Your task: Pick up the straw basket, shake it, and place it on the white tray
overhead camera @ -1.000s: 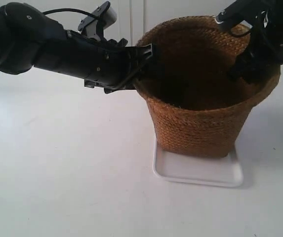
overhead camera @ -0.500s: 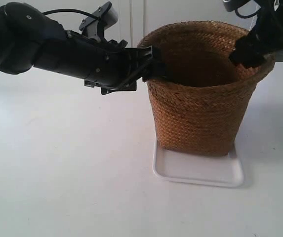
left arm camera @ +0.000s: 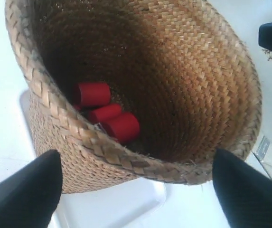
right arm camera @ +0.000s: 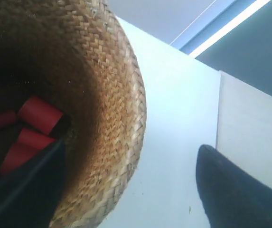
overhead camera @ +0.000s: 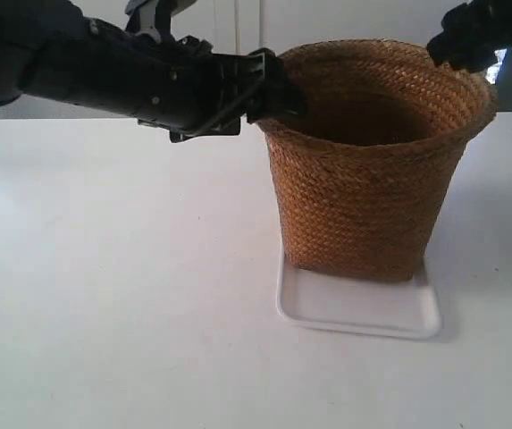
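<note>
Straw basket (overhead camera: pixel 372 161) sits on the white tray (overhead camera: pixel 363 315), toward its 12 o'clock edge. Your left hand (left arm camera: pixel 136 190) and right hand (right arm camera: pixel 128 190) are spread wide at its top; pull sideways and one could catch and tip it.

1. The exterior view is bright and evenly lit. The white table (overhead camera: pixel 104 313) is close to washed out and shows little surface detail.
2. The basket (overhead camera: pixel 363 206) casts a faint, soft shadow on the table at the view's right. The tray (overhead camera: pixel 363 315) casts a thin one along its near edge.
3. The black arm (overhead camera: pixel 104 71) at the exterior view's left reads as a dark mass with a few small highlights.
4. In the left wrist view the basket's far inner wall glows warm and its depth goes dark. The fingers (left arm camera: pixel 24 192) of the left gripper (left arm camera: pixel 136 190) are blurred.
5. In the right wrist view the basket's inside is nearly black and a pale strip (right arm camera: pixel 230 23) glares. The right gripper (right arm camera: pixel 131 190) is out of focus.
</note>
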You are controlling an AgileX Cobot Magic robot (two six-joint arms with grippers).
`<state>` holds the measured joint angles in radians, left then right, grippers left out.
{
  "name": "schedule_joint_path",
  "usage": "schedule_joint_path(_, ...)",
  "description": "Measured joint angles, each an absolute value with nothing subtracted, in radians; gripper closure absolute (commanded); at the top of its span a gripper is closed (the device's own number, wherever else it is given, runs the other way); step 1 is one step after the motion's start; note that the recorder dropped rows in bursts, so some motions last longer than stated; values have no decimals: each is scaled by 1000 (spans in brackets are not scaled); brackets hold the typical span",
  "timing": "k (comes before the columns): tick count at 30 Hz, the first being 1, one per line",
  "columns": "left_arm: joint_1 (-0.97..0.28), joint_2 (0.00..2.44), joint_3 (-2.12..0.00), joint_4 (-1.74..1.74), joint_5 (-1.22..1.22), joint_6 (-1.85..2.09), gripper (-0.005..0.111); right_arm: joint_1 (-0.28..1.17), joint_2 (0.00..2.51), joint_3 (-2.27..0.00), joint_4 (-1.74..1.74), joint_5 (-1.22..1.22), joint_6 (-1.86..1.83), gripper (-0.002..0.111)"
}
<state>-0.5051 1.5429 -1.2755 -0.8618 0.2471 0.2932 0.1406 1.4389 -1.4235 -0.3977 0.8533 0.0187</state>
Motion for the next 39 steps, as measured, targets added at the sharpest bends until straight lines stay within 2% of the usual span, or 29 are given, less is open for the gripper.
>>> schedule_joint_path(7, -505, 1462, -1275, -839, 254, 293, 21, 141, 1364, -1423, -352, 852, 57, 38)
schedule_joint_path(10, -505, 1429, -1275, -839, 271, 331, 27, 141, 1330, -1423, -330, 852, 61, 44)
schedule_joint_path(13, -505, 1399, -1275, -837, 276, 352, 47, 141, 1299, -1423, -291, 849, 64, 55)
schedule_joint_path(16, -505, 1368, -1275, -839, 286, 358, 79, 141, 1268, -1423, -222, 861, 60, 77)
schedule_joint_path(17, -505, 1358, -1275, -839, 299, 360, 93, 141, 1256, -1423, -186, 867, 55, 85)
schedule_joint_path(19, -505, 1337, -1275, -839, 339, 375, 106, 141, 1229, -1423, -109, 882, 25, 97)
schedule_joint_path(22, -505, 1307, -1273, -823, 409, 427, 106, 141, 1177, -1406, 32, 888, -41, 107)
schedule_joint_path(27, -505, 1198, -1167, -809, 438, 481, 106, 141, 1041, -1292, 159, 857, -93, 108)
schedule_joint_path(39, -505, 718, -612, -743, 47, 494, 106, 141, 557, -730, 0, 732, -93, 108)
